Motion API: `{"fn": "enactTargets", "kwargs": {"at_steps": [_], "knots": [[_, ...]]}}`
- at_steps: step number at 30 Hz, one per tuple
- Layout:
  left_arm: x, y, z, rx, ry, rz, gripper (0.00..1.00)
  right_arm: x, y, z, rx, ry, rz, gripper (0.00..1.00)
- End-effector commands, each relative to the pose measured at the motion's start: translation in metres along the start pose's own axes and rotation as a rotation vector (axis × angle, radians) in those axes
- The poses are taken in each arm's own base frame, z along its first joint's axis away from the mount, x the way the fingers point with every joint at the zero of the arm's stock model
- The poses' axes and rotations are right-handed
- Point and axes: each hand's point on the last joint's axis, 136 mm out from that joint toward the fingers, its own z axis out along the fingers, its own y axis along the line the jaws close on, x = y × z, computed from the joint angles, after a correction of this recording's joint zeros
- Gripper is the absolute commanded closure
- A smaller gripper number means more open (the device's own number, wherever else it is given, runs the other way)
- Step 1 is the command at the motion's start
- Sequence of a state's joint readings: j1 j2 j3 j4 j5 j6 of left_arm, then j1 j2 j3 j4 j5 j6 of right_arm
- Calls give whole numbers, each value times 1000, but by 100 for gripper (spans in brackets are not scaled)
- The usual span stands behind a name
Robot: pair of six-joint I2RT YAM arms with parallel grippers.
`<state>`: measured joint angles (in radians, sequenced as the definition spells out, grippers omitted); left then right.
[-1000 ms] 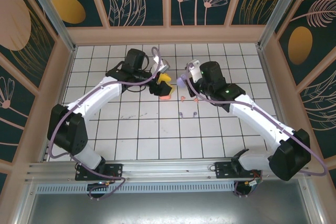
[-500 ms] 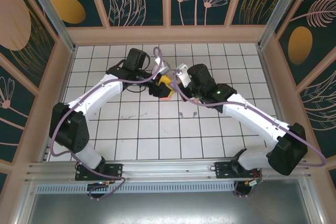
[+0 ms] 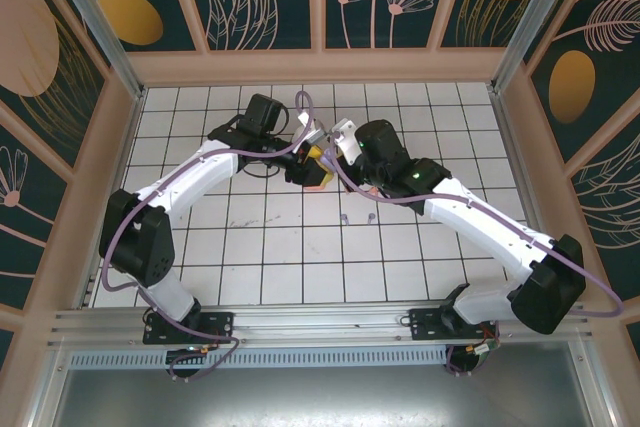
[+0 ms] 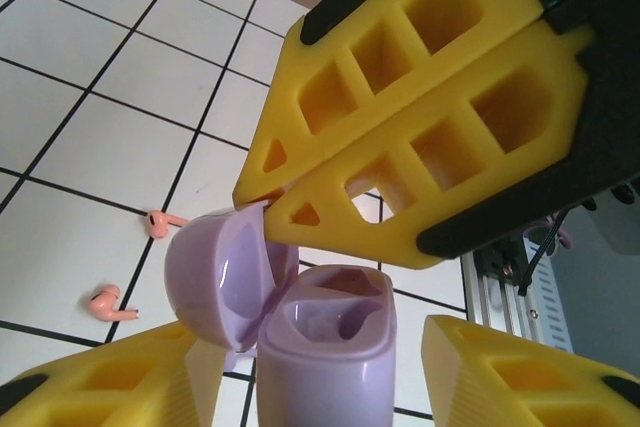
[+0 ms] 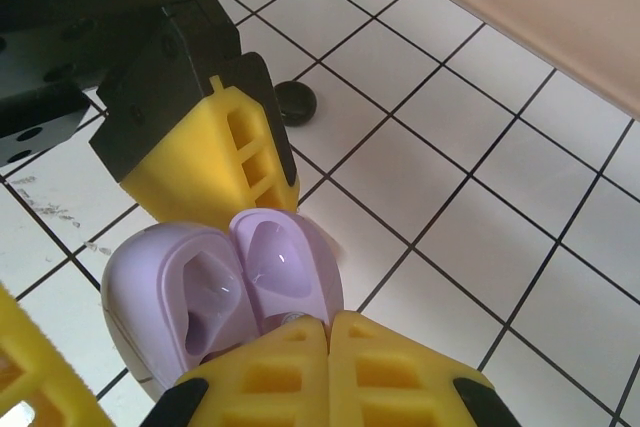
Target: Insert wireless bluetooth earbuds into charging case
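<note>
The right tool [image 5: 330,325] is clenched. Its two yellow fingers are pressed together, and their tips pinch the lilac charging case [image 4: 325,352] at its back edge, by the hinge. The case is open, with its lid [image 4: 215,272] swung back, and its mouth faces the left wrist camera.

The left tool [image 4: 312,332] is released, with one yellow finger on each side of the case. One finger sits close against the lid, though I cannot tell whether it touches. The other stands just clear of the case body, with a gap showing between them.

On the white tiled desk [image 5: 500,177] beyond the case lie two pink earbuds — one [image 4: 160,222] farther off and one [image 4: 104,300] nearer, each on its side and a little apart from the other. From above, two lilac earbuds [image 3: 345,217] [image 3: 372,217] lie near each other on the tiles, toward the arm bases and well clear of both tools. In the right wrist view a small black round part of the left tool shows just past its finger; what it is I cannot tell.
</note>
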<state>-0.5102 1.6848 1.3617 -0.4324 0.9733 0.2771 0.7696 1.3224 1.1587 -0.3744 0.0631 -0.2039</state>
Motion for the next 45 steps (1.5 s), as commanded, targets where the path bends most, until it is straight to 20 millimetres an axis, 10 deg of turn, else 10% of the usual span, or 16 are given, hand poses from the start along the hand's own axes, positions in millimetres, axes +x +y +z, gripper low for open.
{"fn": "enactTargets", "kwargs": {"at_steps": [1, 11, 30, 45], "knots": [[-9, -5, -2, 36, -16, 21, 49, -12, 1, -4, 2, -21, -12, 100], [-15, -5, -3, 33, -29, 34, 50, -9, 1, -2, 4, -7, -19, 100], [-16, -8, -1, 63, -59, 26, 98, -18, -6, -4, 37, -24, -16, 100], [-4, -8, -1, 34, -116, 22, 100, -46, -25, -35, 37, -90, 61, 70]]}}
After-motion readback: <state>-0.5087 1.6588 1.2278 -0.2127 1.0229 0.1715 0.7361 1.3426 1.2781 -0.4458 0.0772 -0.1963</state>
